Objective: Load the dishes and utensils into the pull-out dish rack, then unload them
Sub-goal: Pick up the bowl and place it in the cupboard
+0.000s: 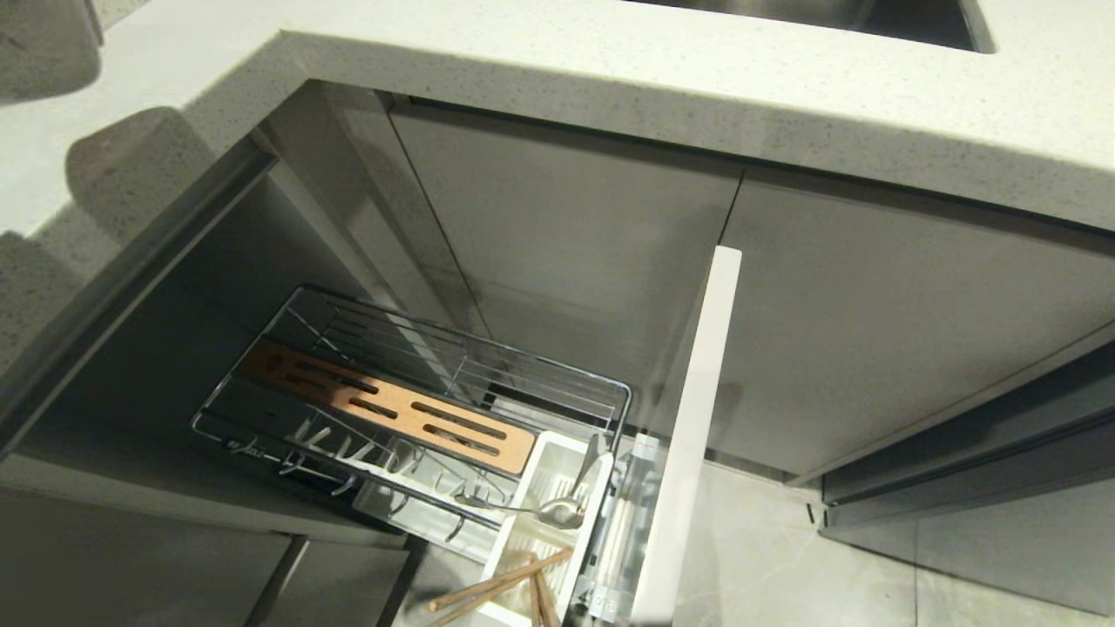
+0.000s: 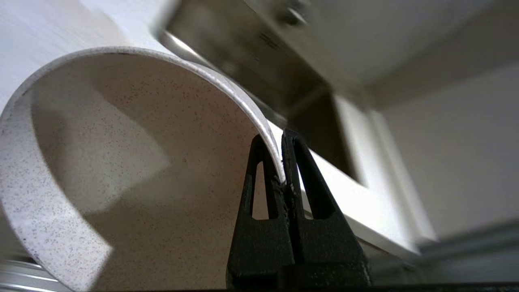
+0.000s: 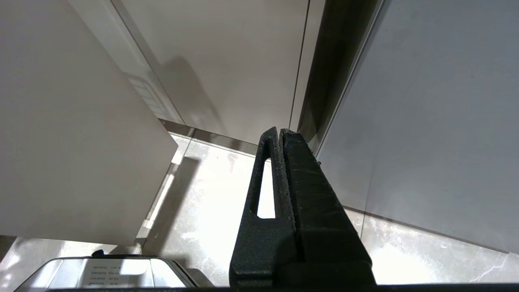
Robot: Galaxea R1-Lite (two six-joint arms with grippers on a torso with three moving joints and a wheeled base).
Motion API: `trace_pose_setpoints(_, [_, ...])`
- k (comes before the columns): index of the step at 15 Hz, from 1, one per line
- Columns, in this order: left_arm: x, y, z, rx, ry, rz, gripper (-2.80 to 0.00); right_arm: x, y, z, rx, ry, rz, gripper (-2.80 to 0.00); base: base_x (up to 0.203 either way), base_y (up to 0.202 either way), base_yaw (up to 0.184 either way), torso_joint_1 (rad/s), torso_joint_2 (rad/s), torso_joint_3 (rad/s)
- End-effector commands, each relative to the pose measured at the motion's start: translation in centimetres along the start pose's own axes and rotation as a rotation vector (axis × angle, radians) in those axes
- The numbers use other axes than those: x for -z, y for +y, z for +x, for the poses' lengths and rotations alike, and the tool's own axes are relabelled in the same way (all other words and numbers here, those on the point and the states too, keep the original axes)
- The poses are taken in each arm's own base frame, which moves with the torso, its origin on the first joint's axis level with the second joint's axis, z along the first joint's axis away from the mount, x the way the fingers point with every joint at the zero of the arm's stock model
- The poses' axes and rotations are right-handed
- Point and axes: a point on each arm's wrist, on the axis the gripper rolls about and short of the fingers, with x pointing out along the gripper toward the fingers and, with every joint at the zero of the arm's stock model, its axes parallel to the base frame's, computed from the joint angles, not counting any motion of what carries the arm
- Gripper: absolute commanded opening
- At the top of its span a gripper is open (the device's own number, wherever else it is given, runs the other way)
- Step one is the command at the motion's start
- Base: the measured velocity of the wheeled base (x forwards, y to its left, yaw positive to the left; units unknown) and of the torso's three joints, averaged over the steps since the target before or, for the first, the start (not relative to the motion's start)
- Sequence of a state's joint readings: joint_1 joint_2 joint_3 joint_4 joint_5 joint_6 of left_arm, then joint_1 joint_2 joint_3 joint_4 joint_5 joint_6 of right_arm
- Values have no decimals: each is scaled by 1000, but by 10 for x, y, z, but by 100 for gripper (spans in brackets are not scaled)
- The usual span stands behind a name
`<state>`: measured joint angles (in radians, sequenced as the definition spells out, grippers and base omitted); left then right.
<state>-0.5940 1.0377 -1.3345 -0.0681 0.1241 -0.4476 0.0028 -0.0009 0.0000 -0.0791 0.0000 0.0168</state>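
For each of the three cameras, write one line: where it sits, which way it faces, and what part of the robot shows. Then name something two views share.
Head view: high, facing down at the chrome wire pull-out dish rack; no arm shows.
Left wrist view: behind the left gripper, shut on the rim of the speckled off-white round bowl.
Right wrist view: behind the shut right gripper, low, facing grey cabinet fronts and floor.
Shared: head and right wrist views both show the pale grey drawer front.

A pale speckled stone countertop (image 1: 610, 78) spans the top of the head view, with the corner of a steel sink (image 1: 871, 17) sunk into it. Below run flat grey cabinet doors (image 1: 871, 331), glossy enough to catch soft reflections. The floor (image 1: 784, 557) is light marbled tile with thin grout lines, brightly lit from overhead
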Motion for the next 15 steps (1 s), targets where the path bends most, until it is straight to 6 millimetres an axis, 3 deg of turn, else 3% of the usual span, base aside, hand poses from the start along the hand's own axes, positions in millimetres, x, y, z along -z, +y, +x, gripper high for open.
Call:
trace_pose_setpoints(1, [13, 2, 10, 30, 70, -111, -280, 7, 0, 2, 0, 26, 0, -280, 0, 0, 0, 0, 0, 0])
trace_pose_setpoints(6, [35, 3, 28, 5, 160, -343, -280, 7, 0, 2, 0, 26, 0, -280, 0, 0, 0, 0, 0, 0])
trace_pose_setpoints(8, [54, 11, 36, -57, 206, -394, -280, 7, 0, 2, 0, 27, 0, -280, 0, 0, 0, 0, 0, 0])
trace_pose_setpoints(12, [115, 38, 42, -227, 360, -414, -280, 7, 0, 2, 0, 26, 0, -280, 0, 0, 0, 0, 0, 0])
trace_pose_setpoints(15, [130, 44, 46, -212, 280, -549, -280, 7, 0, 2, 0, 26, 0, -280, 0, 0, 0, 0, 0, 0])
